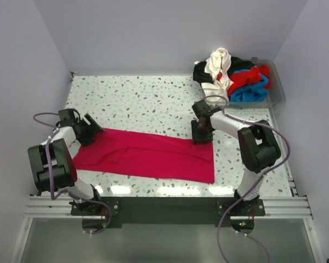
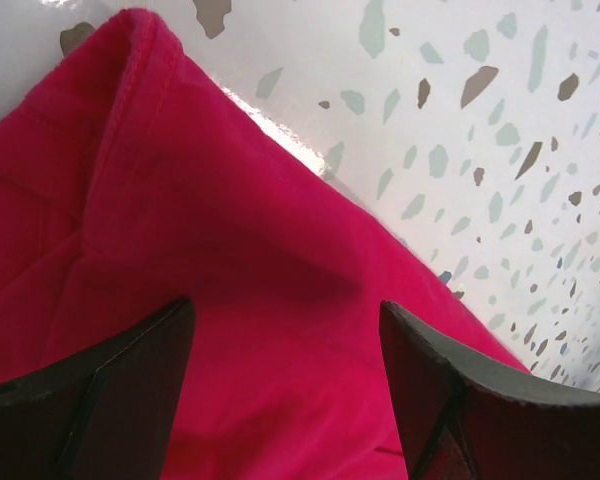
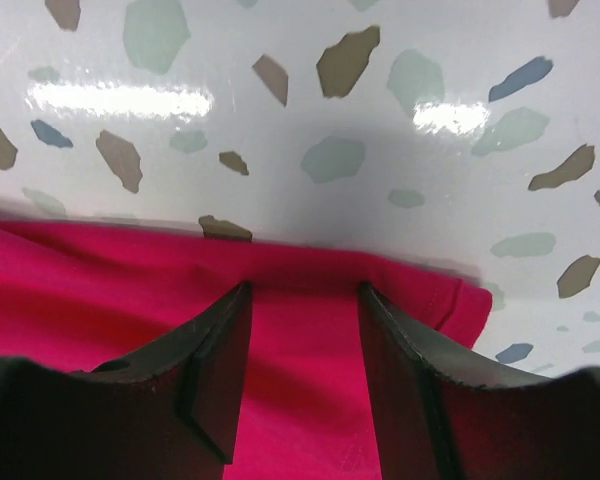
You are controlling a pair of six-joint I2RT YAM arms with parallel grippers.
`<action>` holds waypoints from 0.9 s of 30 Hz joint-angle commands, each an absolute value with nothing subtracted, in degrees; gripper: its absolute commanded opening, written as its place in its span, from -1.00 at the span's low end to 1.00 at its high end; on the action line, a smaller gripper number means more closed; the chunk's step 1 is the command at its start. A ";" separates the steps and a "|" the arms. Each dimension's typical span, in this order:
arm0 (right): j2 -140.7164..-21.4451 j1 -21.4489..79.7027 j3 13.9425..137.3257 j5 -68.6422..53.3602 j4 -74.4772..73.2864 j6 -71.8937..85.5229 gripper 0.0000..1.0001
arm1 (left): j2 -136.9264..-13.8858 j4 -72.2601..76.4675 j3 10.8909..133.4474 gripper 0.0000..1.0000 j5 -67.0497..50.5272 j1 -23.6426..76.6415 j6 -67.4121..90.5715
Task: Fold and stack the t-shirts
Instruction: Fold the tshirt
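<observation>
A magenta t-shirt [image 1: 148, 156] lies folded into a long strip across the near half of the table. My left gripper [image 1: 90, 131] sits at the strip's far left corner. In the left wrist view the gripper [image 2: 285, 335] is open wide, both fingers just over the magenta cloth [image 2: 180, 200], with nothing between them. My right gripper [image 1: 202, 134] sits at the strip's far right corner. In the right wrist view the gripper [image 3: 303, 295] is open, its fingertips resting on the shirt [image 3: 80, 290] close to the hemmed edge, with flat cloth in the gap.
A clear bin [image 1: 277, 87] at the far right corner holds a pile of white, black, red and blue clothes [image 1: 230, 74]. The speckled table [image 1: 142, 98] runs behind the shirt. Walls close in the left, right and far sides.
</observation>
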State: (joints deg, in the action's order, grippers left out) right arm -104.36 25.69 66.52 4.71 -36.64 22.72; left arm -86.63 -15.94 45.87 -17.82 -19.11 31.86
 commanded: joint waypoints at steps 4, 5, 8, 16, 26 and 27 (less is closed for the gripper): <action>-111.09 22.33 69.16 3.43 -32.35 22.76 0.02 | -95.17 -8.97 50.62 0.59 -17.49 -18.99 29.97; -111.88 22.06 69.87 3.51 -32.26 22.50 0.02 | -96.32 -8.44 51.76 0.59 -16.88 -18.98 29.88; -114.87 21.80 73.73 3.95 -32.87 22.41 0.02 | -100.26 -8.00 54.92 0.59 -15.91 -19.16 29.79; -118.39 20.74 81.65 7.03 -36.65 24.61 0.04 | -110.55 -7.29 66.60 0.59 -16.08 -18.98 30.06; -109.08 18.99 81.39 6.50 -37.97 25.58 0.12 | -107.67 -7.21 70.66 0.61 -18.90 -17.67 30.67; -108.03 18.72 80.52 6.59 -37.97 25.84 0.13 | -106.62 -7.21 70.05 0.61 -18.98 -17.58 30.76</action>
